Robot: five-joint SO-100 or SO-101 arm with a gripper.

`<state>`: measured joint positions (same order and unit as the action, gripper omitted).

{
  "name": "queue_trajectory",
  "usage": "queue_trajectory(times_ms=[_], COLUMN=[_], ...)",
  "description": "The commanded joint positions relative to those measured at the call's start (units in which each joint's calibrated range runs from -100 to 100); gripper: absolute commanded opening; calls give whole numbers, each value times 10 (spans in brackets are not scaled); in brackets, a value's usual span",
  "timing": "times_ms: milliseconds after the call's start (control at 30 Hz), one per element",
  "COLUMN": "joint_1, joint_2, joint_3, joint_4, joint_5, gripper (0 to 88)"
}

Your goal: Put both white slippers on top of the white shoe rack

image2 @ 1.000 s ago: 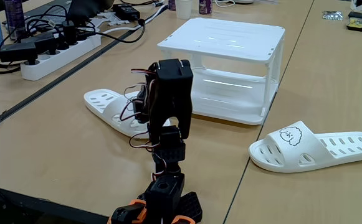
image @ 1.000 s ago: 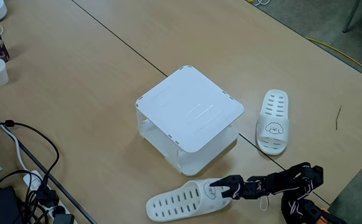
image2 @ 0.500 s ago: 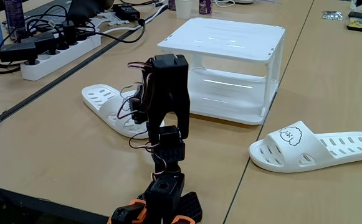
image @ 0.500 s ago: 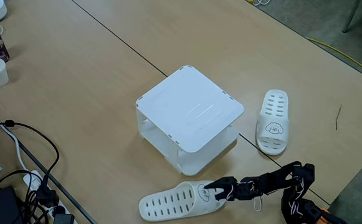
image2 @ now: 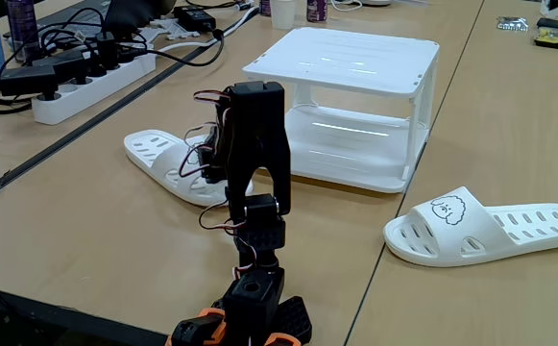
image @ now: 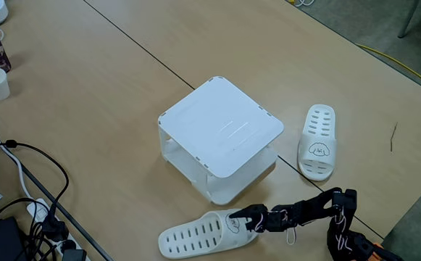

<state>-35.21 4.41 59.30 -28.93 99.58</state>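
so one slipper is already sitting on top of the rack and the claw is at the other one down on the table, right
Not quite: the white shoe rack has a bare top in both fixed views. Both slippers lie on the table, one beside the rack and the other at the claw.

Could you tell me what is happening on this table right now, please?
A small black robot arm reaches its gripper to the toe end of one white rubber slipper lying on the table in front of the white plastic two-tier shoe rack. Whether the jaws actually grip it cannot be told. The other white slipper with the puppy face lies on the table beside the rack, untouched. The rack's flat top holds nothing yet.
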Motion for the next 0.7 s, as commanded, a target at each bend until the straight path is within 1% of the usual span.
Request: queue_trajectory(times_ms=[0, 33, 167, 433, 633, 667], joint_1=[-11, -16, -36, -94, -112, -109], joint_2=[-11, -11, -12, -12, -10, -10], joint_3=[-34, -38, -75, -320, -482, -510], joint_4=[-4, -4, -5, -1, 5, 21], joint_5=[4, 4, 4, 4, 4, 4], gripper=[25, 0, 8, 8, 8, 8])
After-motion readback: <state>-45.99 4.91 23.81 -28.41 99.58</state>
